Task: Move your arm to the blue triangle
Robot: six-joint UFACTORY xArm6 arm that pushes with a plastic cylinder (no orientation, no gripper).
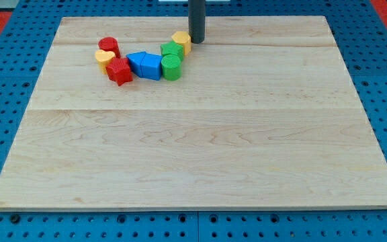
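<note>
The blue triangle [137,61] lies in a cluster of blocks at the upper left of the wooden board [193,134]. It touches a blue block [150,67] on its right and a red star-shaped block [119,70] on its left. My tip [196,41] stands at the view's top, right beside a yellow block [181,40], well to the right of the blue triangle and slightly above it. A green block [173,50] and a green cylinder [171,67] lie between my tip and the blue blocks.
A red block [109,46] and a yellow heart-shaped block [103,58] sit at the cluster's left end. The board rests on a blue pegboard surface [5,101].
</note>
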